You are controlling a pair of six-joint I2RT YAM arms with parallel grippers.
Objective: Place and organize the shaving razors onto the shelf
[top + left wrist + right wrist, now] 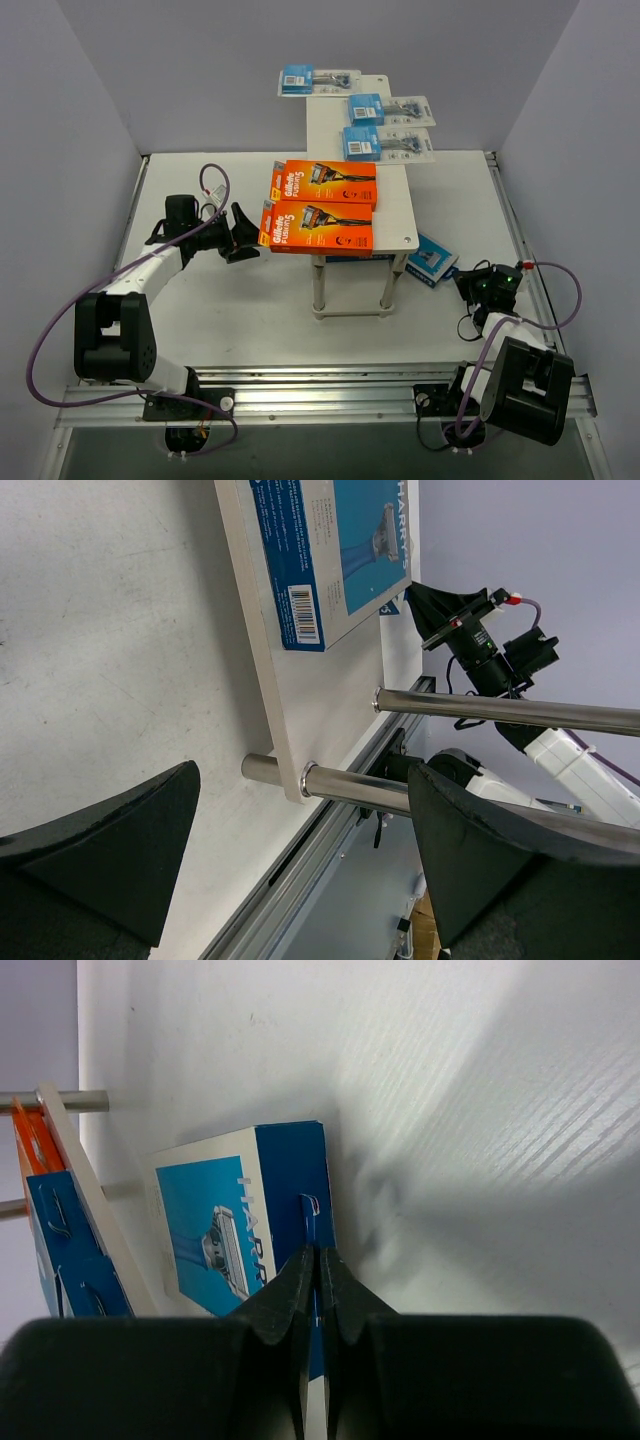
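Observation:
On the shelf (396,205) lie two orange razor boxes (325,183) (316,228) and three blue-card blister packs (315,80) (390,108) (385,143). A blue-and-white razor box (433,260) (240,1220) lies on the table by the shelf's right legs. My right gripper (478,285) (318,1252) is shut on a thin blue flap standing up from that box's edge. Another blue box (330,550) rests on the shelf's lower tier. My left gripper (240,232) (310,860) hangs open and holds nothing, just left of the front orange box, level with the shelf's chrome legs (460,705).
The shelf's legs (318,290) stand on the table between the two arms. A metal rail (330,385) runs along the near edge. Grey walls close in the back and both sides.

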